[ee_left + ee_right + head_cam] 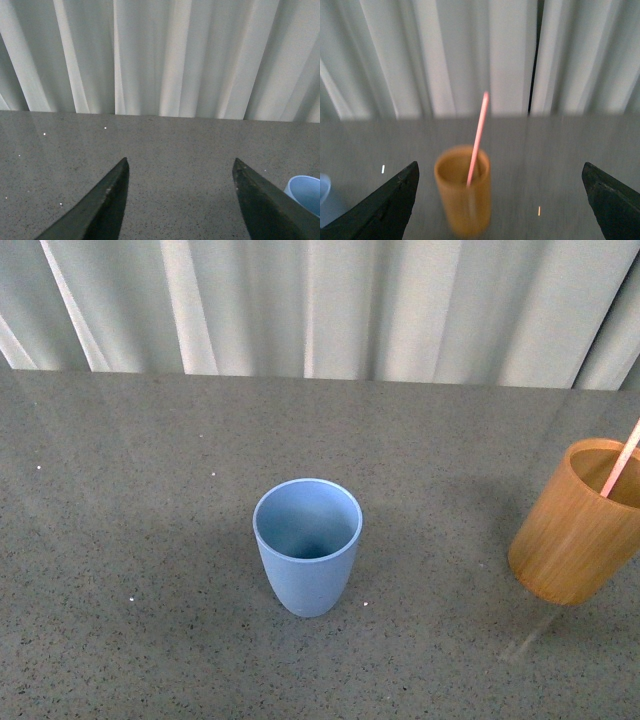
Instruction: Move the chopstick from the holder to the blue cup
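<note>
cup (307, 545) on table (130, 500) centre, holder (580, 525) at cup's 3 o'clock, well apart, chopstick (621, 460) leaning inside holder, curtain (330, 300) at 12 o'clock behind table

The left gripper (180, 160) hangs over the grey speckled table (70, 150), jaws spread wide. The blue cup (306, 194) peeks in at four o'clock, and a pale curtain (165, 55) hangs at twelve.

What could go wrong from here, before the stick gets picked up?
1. The thin pink chopstick leans in the light-brown wooden cylinder holder; the open right claw may close off-target or tip the holder.
2. The matte light-blue tapered cup has a narrow base, so the long stick might topple it.
</note>
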You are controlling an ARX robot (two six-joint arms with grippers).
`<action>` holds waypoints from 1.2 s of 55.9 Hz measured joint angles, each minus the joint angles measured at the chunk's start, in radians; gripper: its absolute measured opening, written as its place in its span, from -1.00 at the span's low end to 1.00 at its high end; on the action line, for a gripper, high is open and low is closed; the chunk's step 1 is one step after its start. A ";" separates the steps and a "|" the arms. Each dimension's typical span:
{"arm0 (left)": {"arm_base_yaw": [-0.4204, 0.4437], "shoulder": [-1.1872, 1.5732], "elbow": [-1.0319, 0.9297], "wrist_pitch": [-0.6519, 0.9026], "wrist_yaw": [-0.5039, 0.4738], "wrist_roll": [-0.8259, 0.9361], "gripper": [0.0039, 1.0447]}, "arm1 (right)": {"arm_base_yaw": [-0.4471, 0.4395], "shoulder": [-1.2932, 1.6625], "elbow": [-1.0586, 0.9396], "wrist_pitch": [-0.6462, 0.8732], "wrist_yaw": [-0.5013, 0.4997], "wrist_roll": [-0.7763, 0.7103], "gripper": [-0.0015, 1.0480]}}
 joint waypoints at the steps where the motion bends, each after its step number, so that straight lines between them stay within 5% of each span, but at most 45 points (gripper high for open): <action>1: 0.000 0.000 0.000 0.000 0.000 0.000 0.62 | -0.005 0.047 0.013 -0.012 -0.013 0.002 0.81; 7: 0.000 -0.001 0.000 0.000 0.000 0.000 0.90 | -0.039 0.245 0.021 0.109 -0.065 0.001 0.81; 27: 0.000 -0.001 0.000 0.000 0.000 0.000 0.87 | -0.100 1.021 0.059 0.901 -0.122 -0.053 0.81; 35: 0.000 -0.001 0.000 0.000 0.000 0.000 0.87 | -0.100 1.229 0.110 1.080 -0.124 -0.054 0.81; 67: 0.000 -0.001 0.000 0.000 0.000 0.000 0.87 | -0.024 1.606 0.378 1.215 -0.051 -0.005 0.81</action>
